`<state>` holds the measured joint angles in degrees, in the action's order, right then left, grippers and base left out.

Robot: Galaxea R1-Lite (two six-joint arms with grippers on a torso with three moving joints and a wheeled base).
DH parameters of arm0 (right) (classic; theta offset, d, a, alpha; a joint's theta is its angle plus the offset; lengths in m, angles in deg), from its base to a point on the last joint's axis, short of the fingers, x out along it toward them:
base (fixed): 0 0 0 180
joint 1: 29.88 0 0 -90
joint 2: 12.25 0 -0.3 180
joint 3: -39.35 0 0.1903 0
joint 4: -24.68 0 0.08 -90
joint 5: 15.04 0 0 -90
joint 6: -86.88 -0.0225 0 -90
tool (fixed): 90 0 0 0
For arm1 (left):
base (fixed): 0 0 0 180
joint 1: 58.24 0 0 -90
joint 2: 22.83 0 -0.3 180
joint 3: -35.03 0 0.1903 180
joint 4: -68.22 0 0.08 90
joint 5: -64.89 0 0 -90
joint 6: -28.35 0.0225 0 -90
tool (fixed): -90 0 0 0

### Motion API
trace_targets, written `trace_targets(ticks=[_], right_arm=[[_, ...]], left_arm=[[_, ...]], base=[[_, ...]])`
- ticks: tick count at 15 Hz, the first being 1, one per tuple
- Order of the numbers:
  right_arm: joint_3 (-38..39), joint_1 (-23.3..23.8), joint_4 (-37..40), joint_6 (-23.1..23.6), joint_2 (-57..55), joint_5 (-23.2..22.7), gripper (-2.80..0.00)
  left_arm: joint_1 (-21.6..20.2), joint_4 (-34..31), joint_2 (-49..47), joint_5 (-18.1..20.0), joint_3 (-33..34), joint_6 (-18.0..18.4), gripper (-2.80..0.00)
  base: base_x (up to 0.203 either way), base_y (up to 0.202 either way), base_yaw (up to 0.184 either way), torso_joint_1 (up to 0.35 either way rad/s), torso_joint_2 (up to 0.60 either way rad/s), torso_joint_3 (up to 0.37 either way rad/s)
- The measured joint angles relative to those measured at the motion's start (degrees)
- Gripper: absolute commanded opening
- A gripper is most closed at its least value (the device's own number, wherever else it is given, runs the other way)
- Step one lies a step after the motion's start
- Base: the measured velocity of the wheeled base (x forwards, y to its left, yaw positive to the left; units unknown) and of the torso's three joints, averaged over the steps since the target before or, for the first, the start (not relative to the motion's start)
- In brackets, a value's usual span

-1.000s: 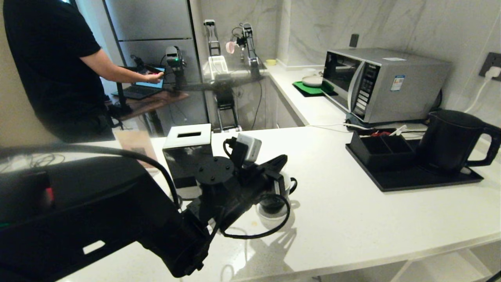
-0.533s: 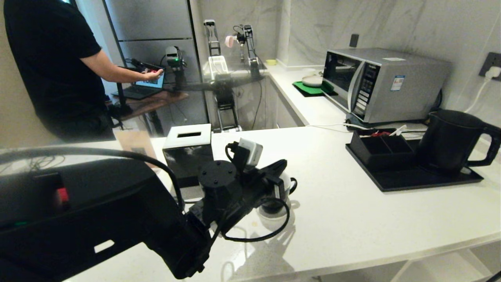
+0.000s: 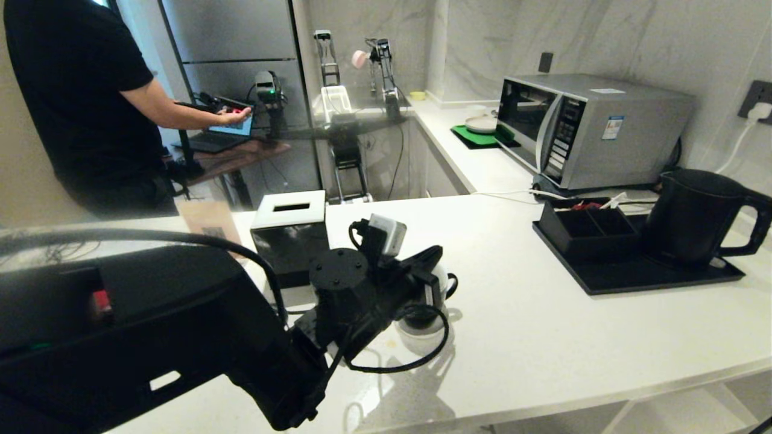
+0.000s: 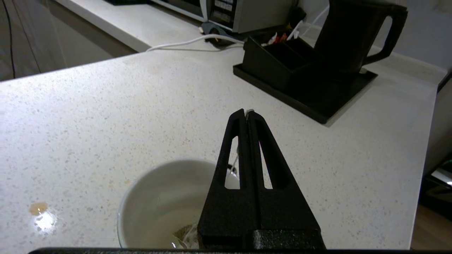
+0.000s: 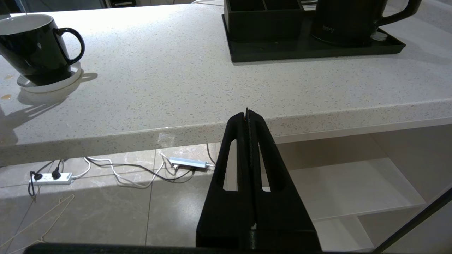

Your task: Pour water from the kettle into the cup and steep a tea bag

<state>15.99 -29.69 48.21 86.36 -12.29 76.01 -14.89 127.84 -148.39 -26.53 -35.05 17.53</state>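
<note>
While your left tool (image 4: 246,113) hangs right over the cup (image 4: 160,197), its two fingers are pressed flat together, and a thin pale thread shows pinched at their tips. You can see that thread run down into the cup, where the tea bag (image 4: 183,237) lies at the bottom of the white inside in a shallow, faintly yellowish pool of water (image 4: 166,225). The fingers cover part of the bag, so its full outline is hidden from you. The cup stands on a small white coaster (image 5: 49,84) on the counter (image 3: 543,337), with its black handle turned toward the kettle (image 3: 693,217).

Your kettle stands well apart from the cup, upright on a low black tray (image 3: 639,274), its loop handle facing away from the cup. A black compartment box (image 3: 588,232) sits on the same tray on the cup's side of the kettle. Behind the cup you have a black tissue box (image 3: 289,238) with a white top, and beyond the tray a silver microwave (image 3: 591,129).

A small brownish spot (image 4: 38,208) marks the counter just beside the cup.

Your right tool (image 5: 247,116) is parked below the counter edge, away from the cup, its fingers closed together on nothing.

A person in a black shirt (image 3: 78,102) stands far behind the cup, one hand (image 3: 232,116) at a laptop (image 3: 220,135).
</note>
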Motion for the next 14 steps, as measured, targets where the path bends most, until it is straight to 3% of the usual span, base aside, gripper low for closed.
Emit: trace_targets(ticks=[14], right_arm=[[0.0, 0.0, 0.0, 0.0, 0.0, 0.0, -2.80]], left_arm=[[-0.5, -0.6, 10.0, 0.0, -0.1, 0.7, -2.80]], base=[[0.000, 0.000, 0.000, 0.000, 0.00, 0.000]])
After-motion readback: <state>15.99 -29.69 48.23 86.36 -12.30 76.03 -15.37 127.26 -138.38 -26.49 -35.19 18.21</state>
